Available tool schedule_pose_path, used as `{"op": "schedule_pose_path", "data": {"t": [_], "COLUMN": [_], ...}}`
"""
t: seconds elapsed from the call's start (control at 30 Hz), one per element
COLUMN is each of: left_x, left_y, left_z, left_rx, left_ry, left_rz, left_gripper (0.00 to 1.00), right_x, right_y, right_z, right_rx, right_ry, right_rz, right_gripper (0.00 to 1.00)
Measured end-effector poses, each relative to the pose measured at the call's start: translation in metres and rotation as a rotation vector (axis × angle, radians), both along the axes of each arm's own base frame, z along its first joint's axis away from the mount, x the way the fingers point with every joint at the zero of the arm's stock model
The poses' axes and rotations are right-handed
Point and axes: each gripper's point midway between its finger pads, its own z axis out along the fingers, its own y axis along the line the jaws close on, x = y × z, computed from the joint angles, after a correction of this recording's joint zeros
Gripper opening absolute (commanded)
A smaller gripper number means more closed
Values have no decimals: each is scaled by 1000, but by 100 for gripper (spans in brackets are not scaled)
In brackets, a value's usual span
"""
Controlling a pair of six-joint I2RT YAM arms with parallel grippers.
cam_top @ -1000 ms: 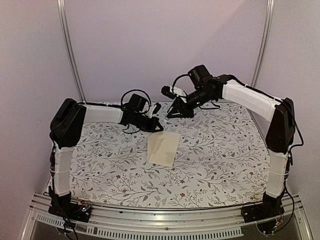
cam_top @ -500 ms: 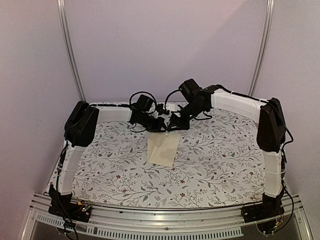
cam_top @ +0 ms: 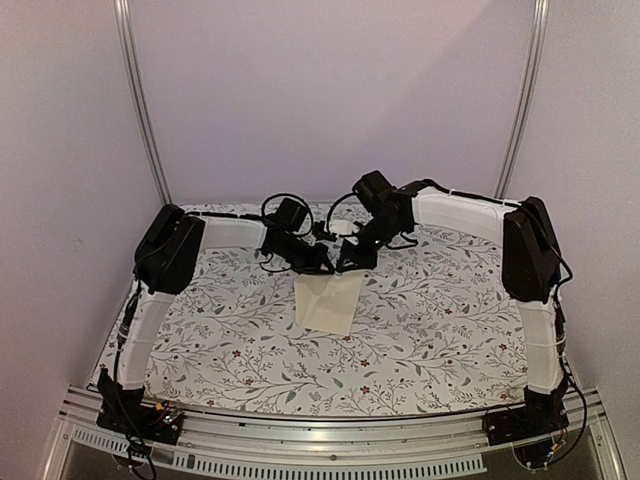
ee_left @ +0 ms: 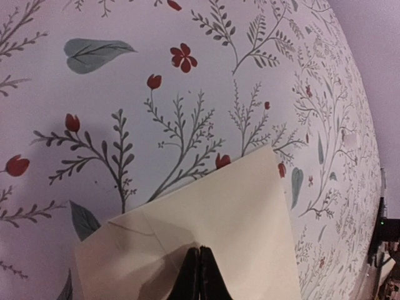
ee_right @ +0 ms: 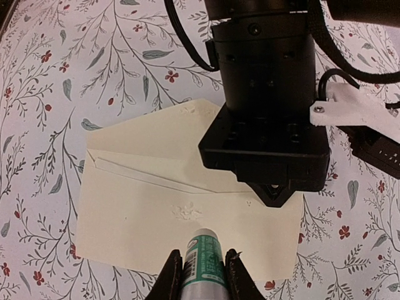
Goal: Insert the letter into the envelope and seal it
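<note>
Right wrist view: right end effector (ee_right: 203,278) clenched on green-white tube (ee_right: 201,253), glue stick I reckon, tip over envelope (ee_right: 137,212). Left end effector (ee_left: 199,275) fingers pressed together, pinning envelope. Envelope plain cream, flap (ee_right: 156,134) open, mid-desk (cam_top: 450,330) toward far edge; no letter in sight. I judge sealing step: next, run glue along flap, fold down.

left arm (cam_top: 225,232): white fabric-wrapped links, bulky black joint blocks | right arm (cam_top: 460,212): same white wraps, black joints | cables (cam_top: 285,200): black, looping loose at both wrists | left tool (ee_left: 199,262): slim black fingers, boxy black body, white screwed bracket (ee_right: 356,112) | right tool (ee_right: 203,262): black rounded fingers
</note>
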Motion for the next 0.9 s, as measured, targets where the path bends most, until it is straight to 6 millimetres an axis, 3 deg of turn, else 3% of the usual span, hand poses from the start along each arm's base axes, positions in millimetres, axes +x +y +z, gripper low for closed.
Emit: {"op": "schedule_pose_path", "data": {"t": [0.33, 0.9], "left_x": [0, 1], "left_y": [0, -1], "left_z": [-3, -3], "left_rx": [4, -4], "left_ry": [9, 18], "left_rz": [6, 12], "left_gripper": [0, 0], "right_x": [-1, 2], "right_y": [1, 10], "right_z": [-40, -50], "right_rx": [-58, -83], "right_ry": [51, 32], "right_rz": [-11, -35], "right_gripper": [0, 0]}}
